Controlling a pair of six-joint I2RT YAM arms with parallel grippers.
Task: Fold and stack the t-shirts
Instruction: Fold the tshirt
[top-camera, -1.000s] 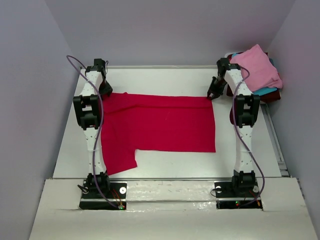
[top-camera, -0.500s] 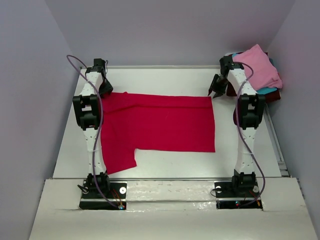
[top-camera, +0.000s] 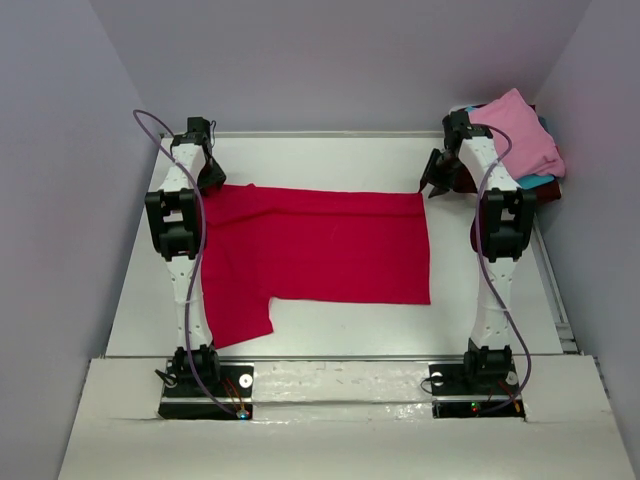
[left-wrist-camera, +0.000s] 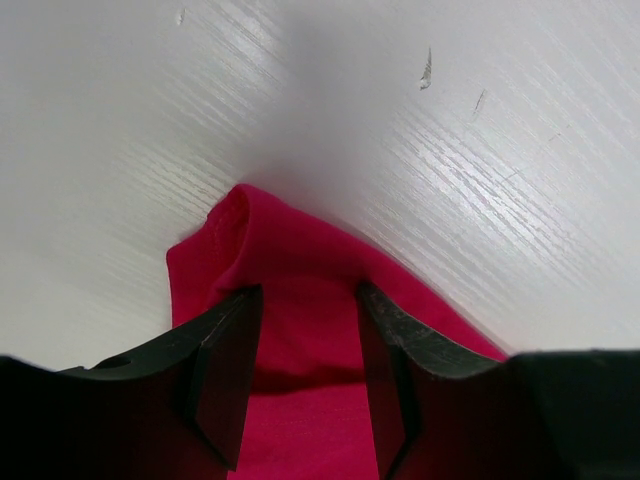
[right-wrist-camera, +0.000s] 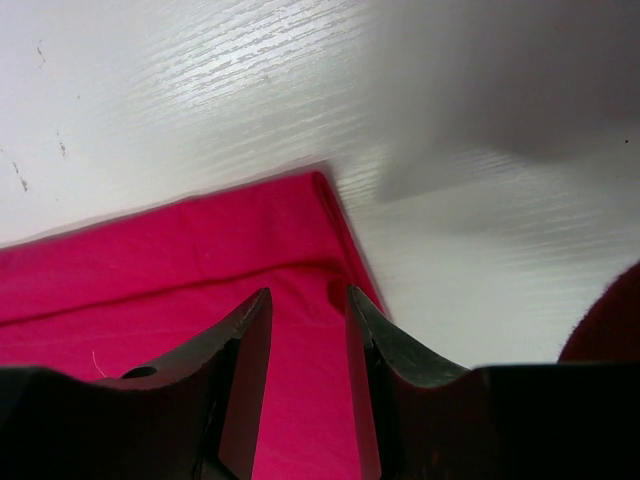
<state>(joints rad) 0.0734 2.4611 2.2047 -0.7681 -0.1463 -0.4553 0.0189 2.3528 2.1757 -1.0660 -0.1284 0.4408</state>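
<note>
The crimson-red t-shirt (top-camera: 320, 245) lies spread flat on the white table, one sleeve (top-camera: 235, 320) pointing toward the near edge. My left gripper (top-camera: 212, 180) is at the shirt's far left corner. In the left wrist view that gripper (left-wrist-camera: 308, 290) stands open over a bunched fold of the red cloth (left-wrist-camera: 290, 240). My right gripper (top-camera: 433, 186) is at the far right corner. In the right wrist view it (right-wrist-camera: 308, 292) is open just above the red cloth (right-wrist-camera: 150, 270), holding nothing. More t-shirts are piled at the back right, a light pink one (top-camera: 515, 135) on top.
Under the pink shirt, teal (top-camera: 530, 182) and dark maroon (top-camera: 545, 192) cloth show at the table's far right corner. Grey walls close in on both sides and the back. A metal rail (top-camera: 550, 280) runs along the table's right edge.
The right gripper has opened, let go of the far right corner of the red shirt and drawn slightly to the right. The left arm and the shirt have stayed put.
</note>
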